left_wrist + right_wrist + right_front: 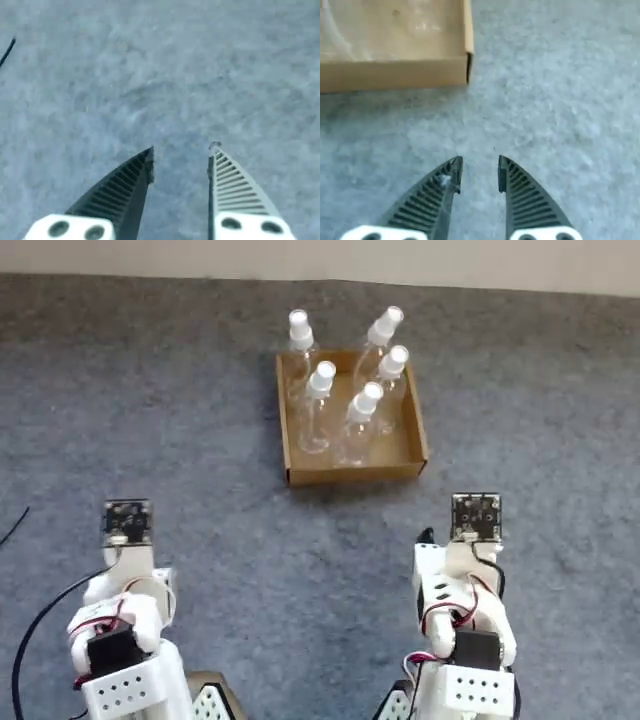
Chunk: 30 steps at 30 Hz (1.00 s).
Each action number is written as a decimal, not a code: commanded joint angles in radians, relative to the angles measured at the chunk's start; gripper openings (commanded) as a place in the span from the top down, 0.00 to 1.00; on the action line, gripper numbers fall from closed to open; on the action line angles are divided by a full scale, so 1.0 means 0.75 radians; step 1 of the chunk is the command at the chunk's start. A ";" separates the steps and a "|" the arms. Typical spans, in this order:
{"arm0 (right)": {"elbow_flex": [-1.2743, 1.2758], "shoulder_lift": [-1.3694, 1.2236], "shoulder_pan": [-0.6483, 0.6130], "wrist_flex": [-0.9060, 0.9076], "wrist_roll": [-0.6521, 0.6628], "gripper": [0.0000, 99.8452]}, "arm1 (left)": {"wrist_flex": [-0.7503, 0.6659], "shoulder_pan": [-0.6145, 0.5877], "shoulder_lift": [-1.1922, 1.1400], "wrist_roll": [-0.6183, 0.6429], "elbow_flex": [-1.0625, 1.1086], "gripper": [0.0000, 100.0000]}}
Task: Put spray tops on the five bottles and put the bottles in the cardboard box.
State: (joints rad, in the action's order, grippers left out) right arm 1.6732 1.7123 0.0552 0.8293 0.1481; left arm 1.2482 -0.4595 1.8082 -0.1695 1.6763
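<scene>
— Cardboard box [352, 474], where does it sit?
— Far side of the grey carpet [150, 390], closer to my right arm. All five bottles [345, 425] stand inside it, white spray tops [321, 377] on.
— And your grippers?
— My left gripper [182, 150] hangs over carpet, near and left, fingers parted, holding nothing. My right gripper [480, 161], just near of the box's right corner, is slightly parted, empty too.
</scene>
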 commanded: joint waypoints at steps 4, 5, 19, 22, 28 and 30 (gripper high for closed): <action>0.197 -0.179 0.038 0.050 0.004 0.93 | 0.041 -0.116 0.009 -0.010 0.026 0.84; 0.199 -0.179 0.038 0.048 0.008 0.93 | 0.041 -0.114 0.009 -0.010 0.026 0.84; 0.197 -0.179 0.040 0.048 0.008 0.93 | 0.049 -0.120 0.009 -0.008 0.026 0.96; 0.195 -0.179 0.040 0.048 0.008 0.93 | 0.049 -0.120 0.009 -0.008 0.026 0.96; 0.195 -0.179 0.040 0.048 0.008 0.93 | 0.049 -0.120 0.009 -0.008 0.026 0.96; 0.195 -0.179 0.040 0.048 0.008 0.93 | 0.049 -0.120 0.009 -0.008 0.026 0.96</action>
State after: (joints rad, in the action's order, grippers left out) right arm 1.6747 1.5850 0.0752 0.8646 0.1481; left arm 1.2774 -0.5378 1.8082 -0.1695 1.6763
